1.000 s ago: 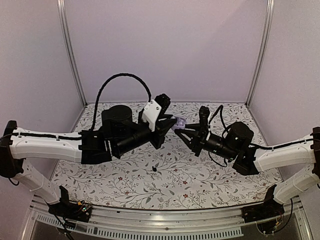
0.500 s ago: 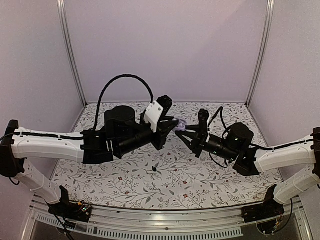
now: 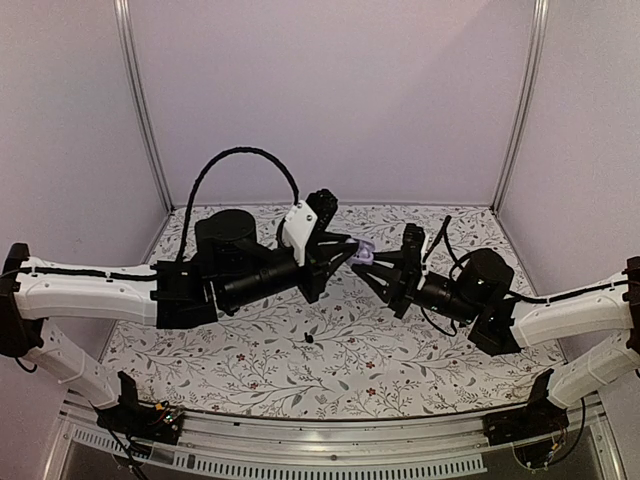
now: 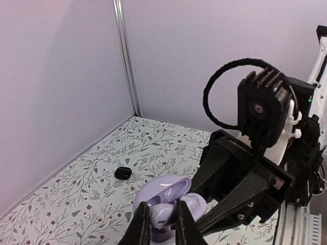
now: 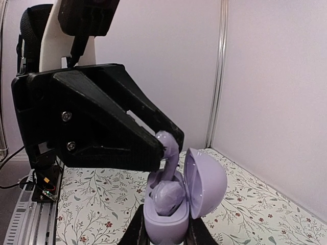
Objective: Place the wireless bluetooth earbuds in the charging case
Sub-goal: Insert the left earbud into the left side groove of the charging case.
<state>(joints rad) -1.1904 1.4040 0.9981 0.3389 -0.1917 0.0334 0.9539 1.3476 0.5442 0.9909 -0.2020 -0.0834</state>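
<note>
The charging case is pale lavender, with its lid swung open to the right. My right gripper is shut on its lower body and holds it in the air above the cloth. My left gripper is shut on the stem of a lavender earbud. The earbud's head sits in the case's well. In the top view both grippers meet over the middle, left gripper against right gripper, with the case between them. No second earbud shows.
A tiny black bean-like piece lies alone on the floral cloth, in front of and below the grippers; it also shows in the left wrist view. Pale walls and metal corner posts close in the back and sides.
Both grippers have kept their holds. The left wrist and the right wrist have each turned a little. The case has stayed between them in nearly the same place.
</note>
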